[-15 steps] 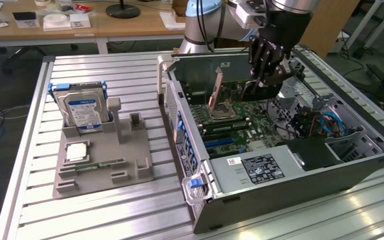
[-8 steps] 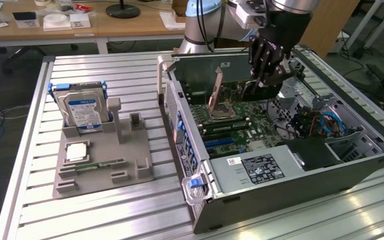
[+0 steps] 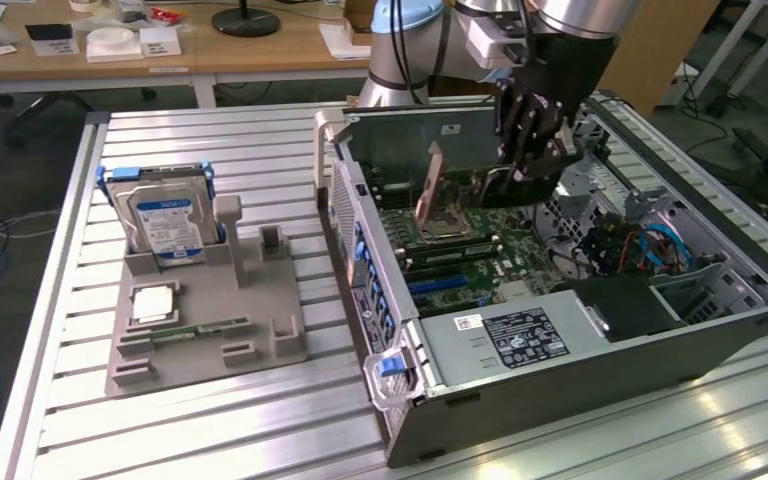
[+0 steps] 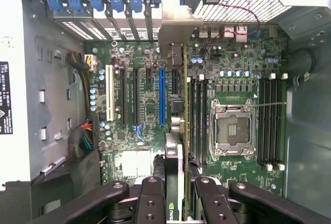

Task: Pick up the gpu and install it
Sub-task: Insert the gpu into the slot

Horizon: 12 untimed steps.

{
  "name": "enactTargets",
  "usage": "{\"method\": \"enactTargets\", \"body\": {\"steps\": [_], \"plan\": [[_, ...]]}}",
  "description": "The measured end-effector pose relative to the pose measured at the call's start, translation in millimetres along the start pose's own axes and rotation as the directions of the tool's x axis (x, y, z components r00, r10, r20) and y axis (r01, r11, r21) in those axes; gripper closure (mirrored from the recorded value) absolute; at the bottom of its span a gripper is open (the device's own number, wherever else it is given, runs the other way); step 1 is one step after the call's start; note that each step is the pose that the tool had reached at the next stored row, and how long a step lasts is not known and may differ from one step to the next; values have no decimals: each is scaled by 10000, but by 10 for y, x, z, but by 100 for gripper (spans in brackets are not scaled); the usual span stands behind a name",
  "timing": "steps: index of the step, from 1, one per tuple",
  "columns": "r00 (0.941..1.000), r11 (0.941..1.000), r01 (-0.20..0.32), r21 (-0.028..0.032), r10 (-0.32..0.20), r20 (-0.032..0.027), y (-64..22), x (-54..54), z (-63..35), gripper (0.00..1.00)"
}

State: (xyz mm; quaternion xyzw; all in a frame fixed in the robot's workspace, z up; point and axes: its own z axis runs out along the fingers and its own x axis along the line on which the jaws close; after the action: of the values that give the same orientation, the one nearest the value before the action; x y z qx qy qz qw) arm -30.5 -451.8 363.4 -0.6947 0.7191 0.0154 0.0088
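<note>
**Status of work**

- Pick-up: complete. The claw [image 3: 531, 165] is closed on the gpu [image 4: 174, 172], one finger on each face, with the card held on edge.
- Transfer: complete. The gpu is inside the open computer case [image 3: 598, 385], over the motherboard [image 4: 150, 110]. Its silver end bracket points toward the slotted rear wall of the case.
- Alignment: the card lies between the blue slot [image 4: 162, 94] and the processor socket [image 4: 231, 130], just beside the blue slot and parallel to it.
- Seating: not confirmed. It cannot be told whether the card edge has entered a slot. Since the claw has not let go, installation is judged unfinished.

**Item count**

- gpu: one, in the claw.
- Computer case: one, lying open on the surface [image 3: 224, 430].
- Blue slot: one. Processor socket: one, empty.
- Grey holder [image 3: 211, 350]: one, on the surface to the exterior view's left of the case and apart from it.
- Hard drive [image 3: 164, 220]: one, upright in the holder.
- Memory stick [image 3: 200, 328]: one, standing on edge in the holder.
</note>
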Motion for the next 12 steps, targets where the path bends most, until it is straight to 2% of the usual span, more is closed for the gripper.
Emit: {"method": "enactTargets", "body": {"steps": [12], "plan": [[10000,10000,-1,-1,1,0,6,2,67,73]]}}
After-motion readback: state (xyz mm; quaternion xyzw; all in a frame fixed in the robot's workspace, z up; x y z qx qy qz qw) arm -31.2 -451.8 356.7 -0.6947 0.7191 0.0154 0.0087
